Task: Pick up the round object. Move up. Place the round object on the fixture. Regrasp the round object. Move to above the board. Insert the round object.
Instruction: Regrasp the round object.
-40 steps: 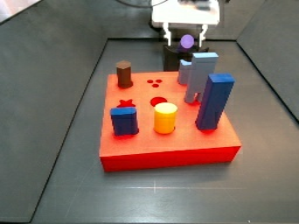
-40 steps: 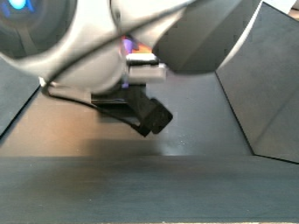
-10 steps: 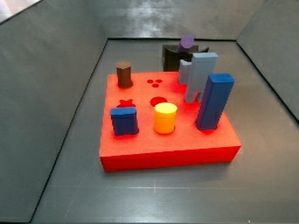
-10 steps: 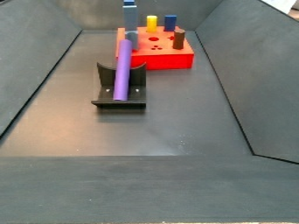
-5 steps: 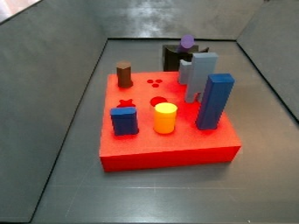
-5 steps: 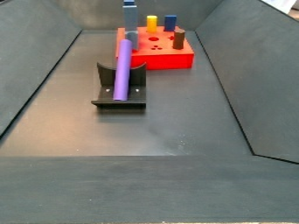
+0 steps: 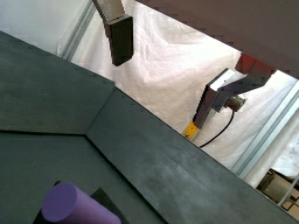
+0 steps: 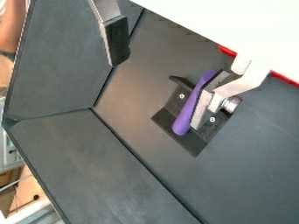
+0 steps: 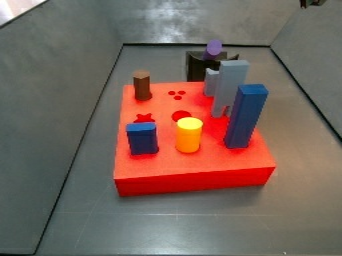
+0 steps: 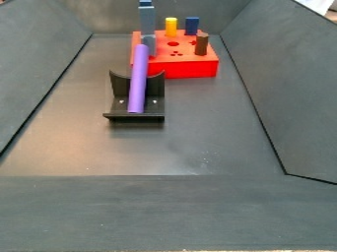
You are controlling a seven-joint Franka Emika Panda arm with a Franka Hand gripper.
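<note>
The round object, a slim purple peg point(image 10: 137, 74), lies tilted on the dark fixture point(image 10: 132, 108), its upper end toward the red board point(image 10: 184, 67). A side view shows only the peg's top point(image 9: 214, 47) above the fixture point(image 9: 199, 66), behind the board point(image 9: 194, 170). My gripper point(image 8: 176, 63) is open and raised well clear of the peg point(image 8: 191, 106) and fixture point(image 8: 198, 131), with nothing between its fingers point(image 8: 114, 39). In a wrist view the gripper point(image 7: 173, 66) hangs over the peg's end point(image 7: 65, 203). It is out of both side views but for its tip at the top right corner of one.
On the board stand a tall blue block point(image 9: 246, 115), a pale blue-grey block point(image 9: 229, 82), a short yellow cylinder point(image 9: 189, 135), a brown cylinder point(image 9: 142, 85) and a small blue block point(image 9: 143, 138). Dark sloping walls point(image 10: 39, 89) enclose the floor.
Four seconds ago my gripper was down at the fixture with the peg. It has since risen almost out of the side views. Nothing else has moved over the last second.
</note>
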